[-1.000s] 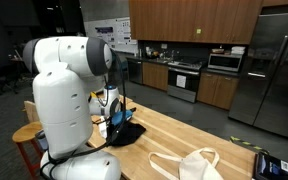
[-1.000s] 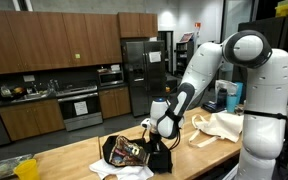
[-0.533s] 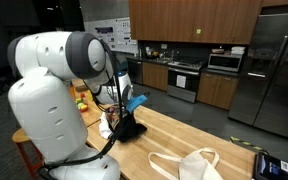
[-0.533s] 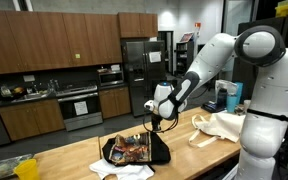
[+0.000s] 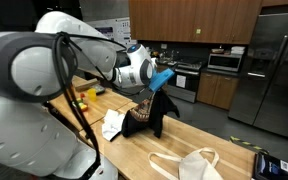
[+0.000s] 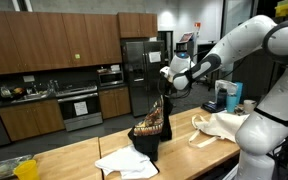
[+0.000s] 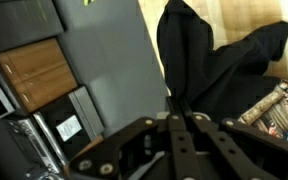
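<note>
My gripper (image 5: 162, 80) (image 6: 167, 83) is shut on the top of a black cloth with a patterned brown side (image 5: 144, 115) (image 6: 151, 128). The cloth hangs from the fingers, and its lower end reaches down to the wooden table (image 5: 199, 135) (image 6: 74, 160). In the wrist view the closed gripper (image 7: 179, 108) pinches the black cloth (image 7: 214, 60), with the patterned part (image 7: 284, 110) at the right edge. A white cloth (image 5: 112, 124) (image 6: 124, 163) lies flat on the table beside the hanging one.
A cream tote bag (image 5: 189, 163) (image 6: 219, 126) lies on the table further along. A dark device (image 5: 271, 165) sits at the table's corner, and a blue container (image 6: 232, 95) stands behind the bag. Yellow objects (image 5: 84, 97) rest near the far end. Kitchen cabinets and a fridge stand behind.
The arm has risen and swung along the table, lifting the black cloth from a heap on the table until it hangs. The white cloth that was beneath it now lies uncovered.
</note>
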### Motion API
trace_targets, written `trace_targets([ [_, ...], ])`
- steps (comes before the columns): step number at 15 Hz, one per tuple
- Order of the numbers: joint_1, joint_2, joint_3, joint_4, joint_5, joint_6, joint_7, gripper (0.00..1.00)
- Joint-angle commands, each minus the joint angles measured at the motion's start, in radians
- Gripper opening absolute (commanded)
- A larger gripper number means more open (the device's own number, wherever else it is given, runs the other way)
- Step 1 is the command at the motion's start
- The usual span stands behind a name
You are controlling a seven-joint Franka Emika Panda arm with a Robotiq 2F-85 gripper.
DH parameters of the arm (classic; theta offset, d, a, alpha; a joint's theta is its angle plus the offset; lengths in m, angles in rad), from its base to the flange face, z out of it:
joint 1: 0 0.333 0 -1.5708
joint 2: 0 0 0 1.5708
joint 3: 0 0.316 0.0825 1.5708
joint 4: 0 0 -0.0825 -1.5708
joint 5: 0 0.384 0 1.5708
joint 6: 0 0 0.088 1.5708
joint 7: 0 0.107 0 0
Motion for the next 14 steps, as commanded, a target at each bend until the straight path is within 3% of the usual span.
trace_targets([
  [1, -0.065, -0.147, -0.072, 0.026, -0.036, -0.085, 0.057, 0.01],
  [5, -0.174, -0.275, -0.158, 0.056, -0.062, -0.201, 0.084, 0.01],
  [6, -0.111, -0.202, -0.157, 0.053, -0.042, -0.150, 0.060, 0.03],
  [8, -0.150, -0.254, -0.184, 0.056, -0.058, -0.189, 0.063, 0.03],
  [14, -0.150, -0.268, -0.178, 0.050, -0.061, -0.199, 0.083, 0.01],
])
